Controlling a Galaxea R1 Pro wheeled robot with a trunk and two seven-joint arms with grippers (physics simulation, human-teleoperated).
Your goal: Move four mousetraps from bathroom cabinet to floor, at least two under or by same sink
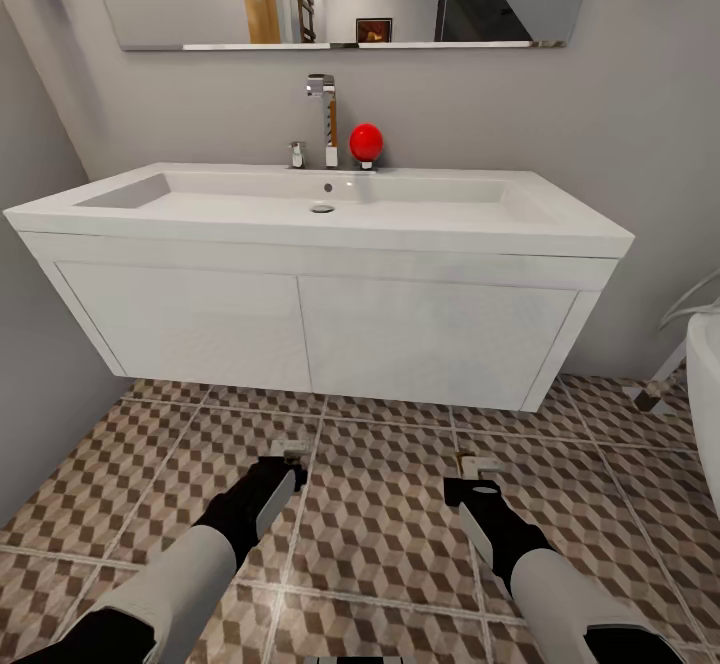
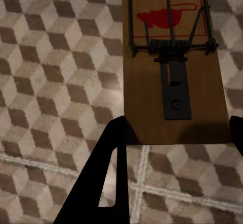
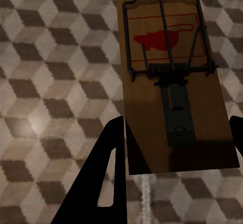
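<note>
No readable text, brand or number anywhere. Only marking: a red mouse silhouette inside a thin red rectangle, printed on each mousetrap board, left mousetrap [image 2: 174,57] and right mousetrap [image 3: 174,77].

We see the bathroom floor [image 1: 380,504] tiled in a brown, beige and white cube pattern with pale grout lines. The sink [image 1: 320,209] is white over a white vanity [image 1: 300,329] — its tap [image 1: 322,109] chrome, with a bright red ball [image 1: 366,141] beside it. Each mousetrap [image 2: 174,82] [image 3: 174,87] is a tan-brown board with dark wire and a red printed mouse shape in a red outline. Both tools [image 1: 275,484] [image 1: 470,494] are black — the forearms white
</note>
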